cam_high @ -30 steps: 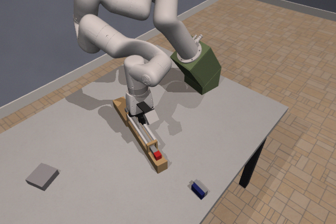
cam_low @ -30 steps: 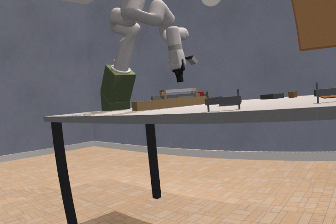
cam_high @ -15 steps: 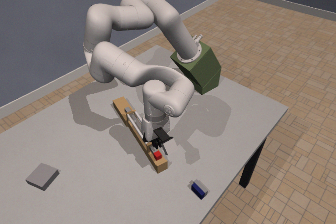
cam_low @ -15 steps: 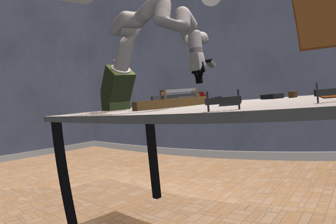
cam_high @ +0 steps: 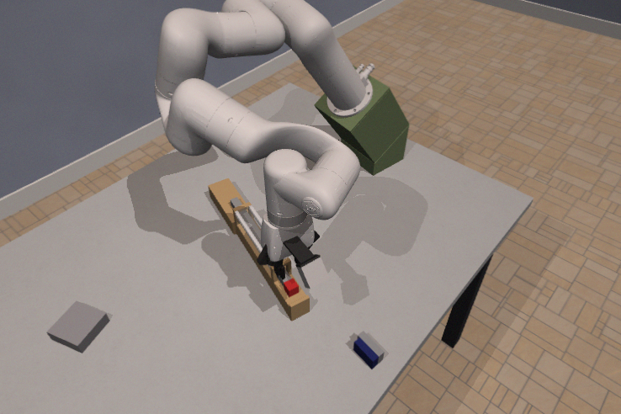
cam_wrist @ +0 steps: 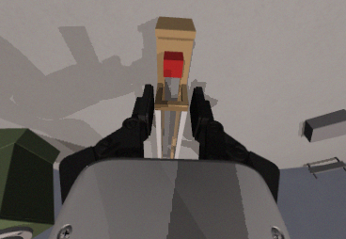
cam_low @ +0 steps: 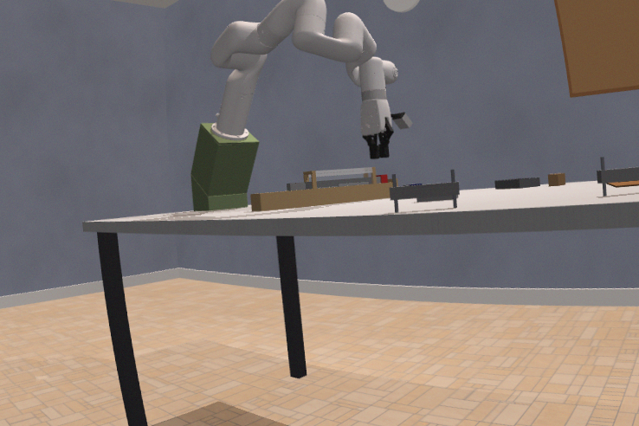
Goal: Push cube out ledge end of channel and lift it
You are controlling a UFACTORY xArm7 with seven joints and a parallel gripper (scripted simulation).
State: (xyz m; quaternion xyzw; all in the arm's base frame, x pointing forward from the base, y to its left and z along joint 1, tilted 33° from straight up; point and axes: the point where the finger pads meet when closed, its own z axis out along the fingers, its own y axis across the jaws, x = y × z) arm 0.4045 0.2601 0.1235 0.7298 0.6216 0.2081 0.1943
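Observation:
The red cube (cam_high: 290, 288) (cam_low: 383, 177) (cam_wrist: 173, 65) sits on the near end of the long wooden channel (cam_high: 223, 193) (cam_low: 309, 197) (cam_wrist: 175, 26), just outside the covered part, with a short stretch of wood beyond it. A grey piece (cam_wrist: 172, 85) lies in the channel right behind the cube. My gripper (cam_high: 278, 264) (cam_low: 379, 152) (cam_wrist: 172, 96) hangs above the channel just behind the cube, pointing down. Its fingers stand partly open on either side of the channel's line and hold nothing.
The green robot base (cam_high: 371, 128) (cam_low: 222, 165) stands at the back of the table. A flat grey slab (cam_high: 77, 326) lies at the front left and a blue block (cam_high: 366, 352) at the front right. A grey rack (cam_low: 424, 190) and a dark block (cam_low: 517, 183) also stand on the table.

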